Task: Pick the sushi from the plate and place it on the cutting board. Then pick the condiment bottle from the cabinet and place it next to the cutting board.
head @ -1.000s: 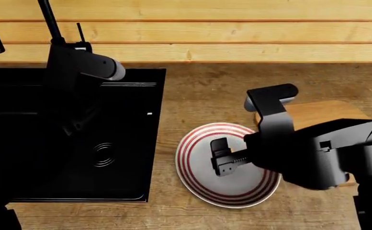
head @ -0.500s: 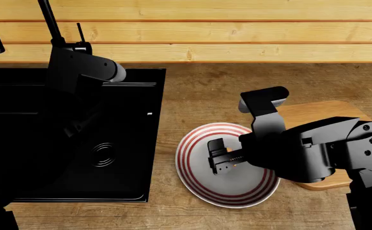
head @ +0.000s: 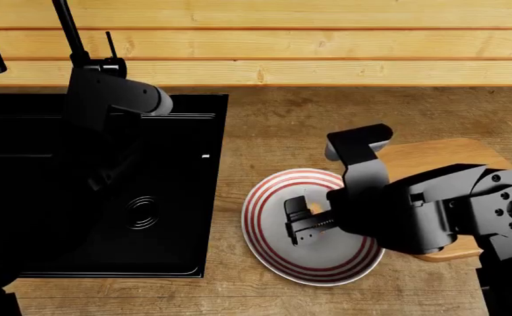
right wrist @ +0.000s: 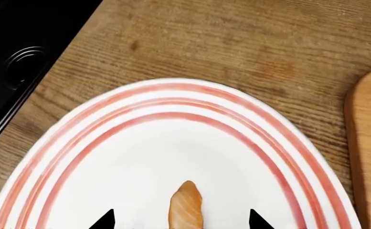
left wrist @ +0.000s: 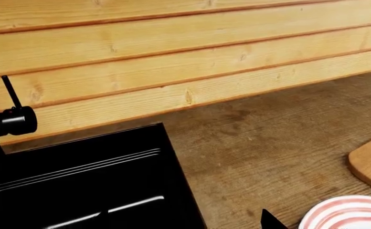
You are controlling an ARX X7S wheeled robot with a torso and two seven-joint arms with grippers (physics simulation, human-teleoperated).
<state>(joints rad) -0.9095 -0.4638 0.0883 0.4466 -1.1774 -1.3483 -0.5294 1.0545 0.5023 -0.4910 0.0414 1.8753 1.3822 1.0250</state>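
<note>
a wooden counter (head: 300, 125) runs under a pale plank wall. at the left sits a black sink (head: 172, 197); my left gripper (head: 106, 174) hangs over it, too dark for me to tell whether it is parted or closed. just right of the sink is the plate (head: 265, 253), with the sushi (right wrist: 186, 205) at its centre. my right gripper (head: 298, 222) hovers over it, jaws spread to either side. i should lower straight down, keep the piece centred, then close gently. the cutting board (head: 431, 155) waits at the right.
</note>
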